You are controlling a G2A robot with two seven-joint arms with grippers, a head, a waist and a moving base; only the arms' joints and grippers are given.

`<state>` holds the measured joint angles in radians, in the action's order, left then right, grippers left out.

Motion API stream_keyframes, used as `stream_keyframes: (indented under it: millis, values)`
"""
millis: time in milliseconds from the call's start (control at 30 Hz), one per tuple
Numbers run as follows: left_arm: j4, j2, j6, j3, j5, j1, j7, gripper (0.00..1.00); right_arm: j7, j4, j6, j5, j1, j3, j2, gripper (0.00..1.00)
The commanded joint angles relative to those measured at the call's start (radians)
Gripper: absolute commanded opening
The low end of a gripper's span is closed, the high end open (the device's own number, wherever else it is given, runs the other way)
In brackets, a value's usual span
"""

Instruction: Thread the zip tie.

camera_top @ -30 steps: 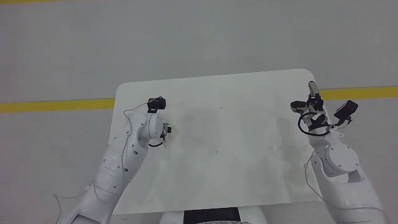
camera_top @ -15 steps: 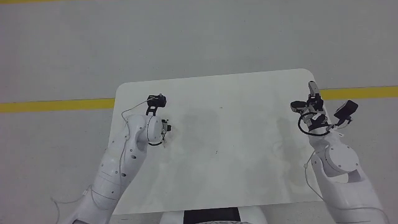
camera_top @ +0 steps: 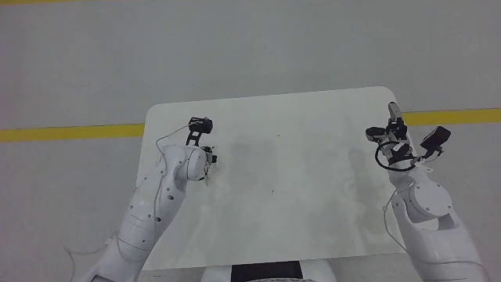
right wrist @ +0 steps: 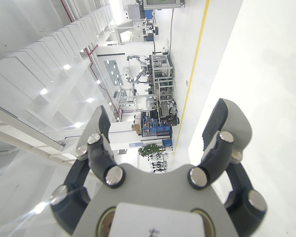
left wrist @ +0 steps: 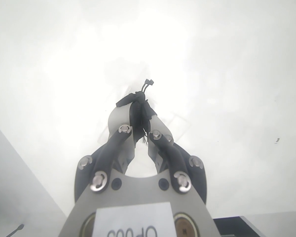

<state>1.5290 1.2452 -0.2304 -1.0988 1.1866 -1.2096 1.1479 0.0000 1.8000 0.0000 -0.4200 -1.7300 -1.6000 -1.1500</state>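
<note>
At the left of the top view, the left gripper (left wrist: 138, 104) is clamped on a thin black zip tie (left wrist: 148, 83) — its ends poking just past the tips, seemingly offered up for threading — low over the white table (camera_top: 313, 204). Farther off, at the table's right edge, the right gripper (right wrist: 162, 110) hangs jaws spread, holding nothing.
</note>
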Motion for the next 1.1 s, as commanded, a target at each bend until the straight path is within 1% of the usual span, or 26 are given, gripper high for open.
stream_keyframes:
  millis: [0, 133, 167, 200, 300, 500, 667, 867, 933, 1067]
  values:
    - [-0.011, 0.001, 0.000, 0.004, -0.003, 0.006, -0.001, 0.00, 0.000, 0.000, 0.000, 0.000, 0.000, 0.000, 0.000, 1.00]
    - [-0.023, 0.002, -0.005, 0.009, -0.009, 0.013, 0.001, 0.01, 0.000, 0.000, 0.000, 0.000, 0.000, 0.000, 0.000, 1.00]
    - [-0.024, 0.002, -0.005, 0.009, -0.010, 0.014, 0.002, 0.04, 0.000, 0.000, 0.000, 0.000, 0.000, 0.000, 0.000, 1.00]
    - [-0.025, 0.002, -0.007, 0.010, -0.012, 0.015, 0.003, 0.19, 0.000, 0.000, 0.000, 0.000, 0.000, 0.000, 0.000, 1.00]
    - [-0.027, 0.002, -0.010, 0.013, -0.013, 0.017, 0.005, 0.27, 0.000, 0.000, 0.000, 0.000, 0.000, 0.000, 0.000, 1.00]
    - [-0.021, 0.001, -0.016, 0.017, -0.013, 0.015, 0.006, 0.32, 0.000, 0.000, 0.000, 0.000, 0.000, 0.000, 0.000, 1.00]
    - [-0.018, 0.000, -0.020, 0.019, -0.011, 0.013, 0.006, 0.31, 0.000, 0.000, 0.000, 0.000, 0.000, 0.000, 0.000, 1.00]
    - [-0.006, 0.000, -0.022, 0.027, -0.008, 0.009, 0.005, 0.24, 0.000, 0.000, 0.000, 0.000, 0.000, 0.000, 0.000, 1.00]
    - [0.003, -0.001, -0.019, 0.027, -0.005, 0.004, 0.002, 0.24, 0.000, 0.000, 0.000, 0.000, 0.000, 0.000, 0.000, 1.00]
    - [0.007, -0.003, -0.014, 0.026, -0.003, -0.001, 0.003, 0.21, 0.000, 0.000, 0.000, 0.000, 0.000, 0.000, 0.000, 1.00]
